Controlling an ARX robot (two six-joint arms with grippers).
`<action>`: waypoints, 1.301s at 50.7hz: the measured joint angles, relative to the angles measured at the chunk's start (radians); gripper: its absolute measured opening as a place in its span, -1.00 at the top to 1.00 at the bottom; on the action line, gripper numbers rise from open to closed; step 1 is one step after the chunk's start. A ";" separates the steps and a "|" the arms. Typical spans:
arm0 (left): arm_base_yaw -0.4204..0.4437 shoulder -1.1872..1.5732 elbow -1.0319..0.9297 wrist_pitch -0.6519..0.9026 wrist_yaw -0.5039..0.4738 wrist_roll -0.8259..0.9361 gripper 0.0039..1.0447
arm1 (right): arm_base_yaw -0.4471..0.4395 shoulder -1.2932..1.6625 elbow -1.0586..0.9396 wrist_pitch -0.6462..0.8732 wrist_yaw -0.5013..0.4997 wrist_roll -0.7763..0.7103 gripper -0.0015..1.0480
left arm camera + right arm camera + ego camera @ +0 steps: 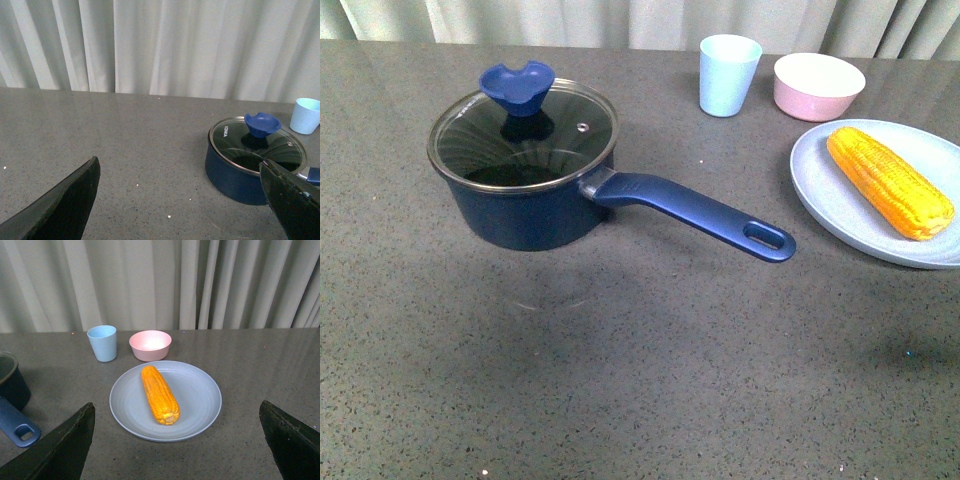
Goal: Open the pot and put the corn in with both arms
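Note:
The navy pot stands left of centre on the table, its glass lid with blue knob on it and its long handle pointing right. It also shows in the left wrist view. The yellow-orange corn lies on a pale blue plate at the right, also in the right wrist view. My left gripper is open and empty, short of the pot. My right gripper is open and empty, short of the plate. Neither gripper shows in the front view.
A light blue cup and a pink bowl stand at the back, behind the plate. A pale curtain hangs beyond the grey speckled table.

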 joint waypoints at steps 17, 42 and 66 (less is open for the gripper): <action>0.000 0.000 0.000 0.000 0.000 0.000 -0.84 | 0.000 0.000 0.000 0.000 0.000 0.000 -0.83; 0.000 0.000 0.000 0.000 0.000 0.000 -0.84 | 0.000 0.000 0.000 0.000 0.000 0.000 -0.83; -0.019 0.996 0.228 0.511 0.275 -0.096 -0.84 | 0.000 0.000 0.000 0.000 0.000 0.000 -0.83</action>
